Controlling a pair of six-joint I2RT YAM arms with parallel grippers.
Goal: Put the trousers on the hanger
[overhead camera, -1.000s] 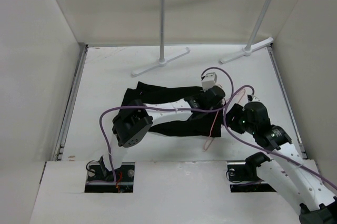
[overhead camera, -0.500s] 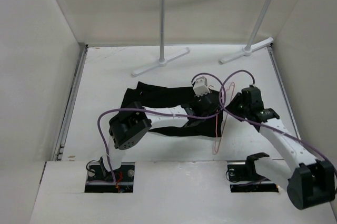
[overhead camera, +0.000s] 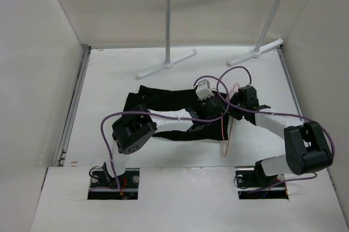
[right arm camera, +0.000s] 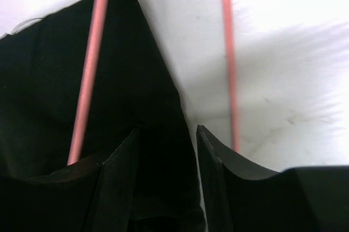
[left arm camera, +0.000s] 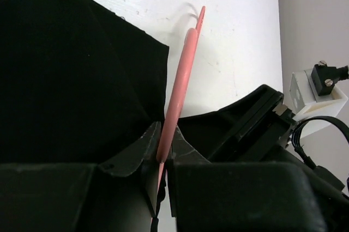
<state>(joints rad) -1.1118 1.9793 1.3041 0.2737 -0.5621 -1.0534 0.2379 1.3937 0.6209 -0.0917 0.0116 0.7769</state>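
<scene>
trousers (overhead camera: 158, 101): lying flat on the table (overhead camera: 109, 74), between the arm bases and the rail stand (overhead camera: 169, 25); not yet fed through the hanger (left arm camera: 182, 74).
hanger position: at the trousers' right end, one wire lying over the cloth, the other over bare table.
left gripper (left arm camera: 163, 142): clamped tight on the hanger's wire, nothing else in it.
right gripper (right arm camera: 166, 131): about half open, astride the trouser edge; cloth lies between the fingers but is not pinched, as far as I can see.
risk 1: the wire is thin and smooth. I'd expect it to twist or slip in the left jaws if the cloth drags on it.
risk 2: the right fingers could close on a hanger wire along with the fabric, since both lie so close there.
risk 3: limp cloth may bunch and slide off rather than pass through the triangle.
materials: trousers are soft, matte black, folds barely readable. The hanger is slim pink-red wire, smooth and rigid. The table is white, faintly scuffed.
</scene>
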